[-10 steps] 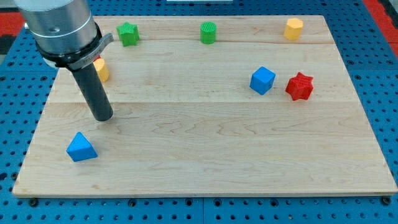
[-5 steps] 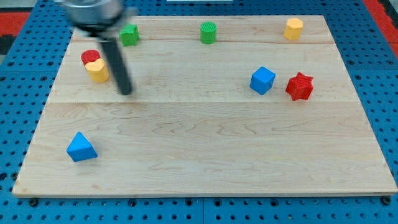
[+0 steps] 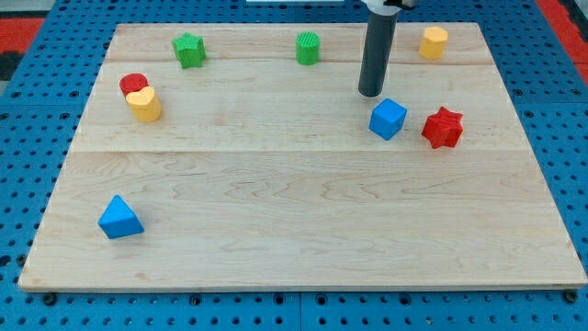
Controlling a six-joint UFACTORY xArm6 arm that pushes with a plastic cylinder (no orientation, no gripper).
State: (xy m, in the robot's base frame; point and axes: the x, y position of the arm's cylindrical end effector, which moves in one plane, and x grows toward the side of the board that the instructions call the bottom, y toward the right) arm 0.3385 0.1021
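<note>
My tip (image 3: 370, 94) just above the blue cube (image 3: 388, 119); two blue, two red, two yellow, two green blocks.

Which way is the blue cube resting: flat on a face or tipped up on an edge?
Flat on a face. The blue cube shows a level top face and two upright sides, just below my tip.

Count on the wooden board (image 3: 303, 230): 2 blue blocks (cube (image 3: 388, 119), triangular (image 3: 120, 219)), 2 green (image 3: 188, 50) (image 3: 309, 48), 2 yellow (image 3: 144, 104) (image 3: 434, 41), 2 red (image 3: 133, 85) (image 3: 443, 127). 8 total.
</note>
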